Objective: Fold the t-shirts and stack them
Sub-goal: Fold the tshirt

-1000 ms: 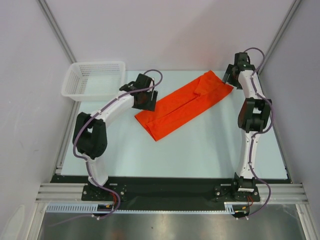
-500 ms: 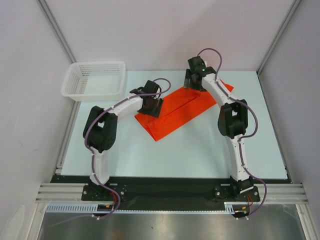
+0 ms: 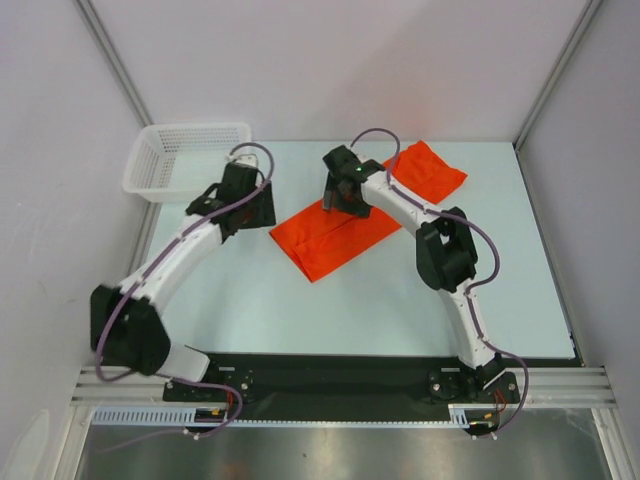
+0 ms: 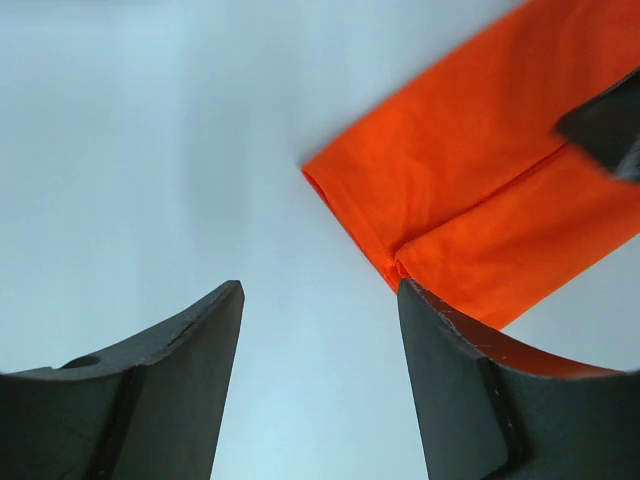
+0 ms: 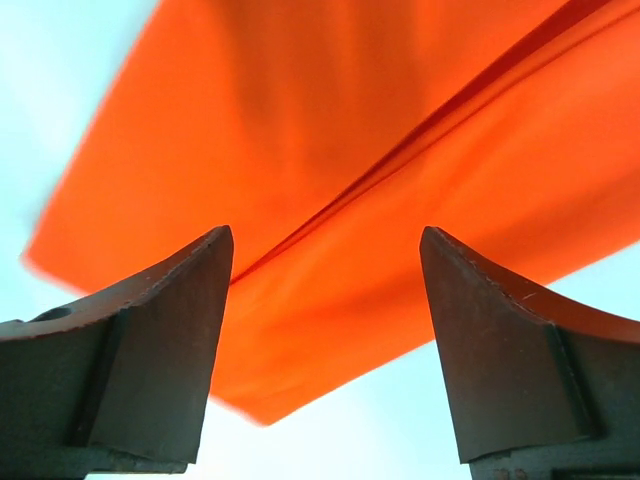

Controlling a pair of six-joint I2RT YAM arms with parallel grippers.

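The orange-red t-shirt (image 3: 330, 235) lies as a long folded strip running diagonally from the table's middle to the back right. My right gripper (image 3: 342, 200) hovers open over the strip's middle; its wrist view shows the cloth (image 5: 380, 180) with a lengthwise fold line under the spread jaws. My left gripper (image 3: 240, 205) is open and empty to the left of the shirt's near end, above bare table. Its wrist view shows the shirt's corner (image 4: 470, 210) ahead to the right.
A white mesh basket (image 3: 190, 160) stands at the back left corner, just behind my left gripper. Pale table surface (image 3: 360, 300) lies in front of the shirt. Grey walls close in the sides and back.
My right arm has swung left from the shirt's far right end to its middle. My left gripper went onto the shirt's near end, then drew back left off it.
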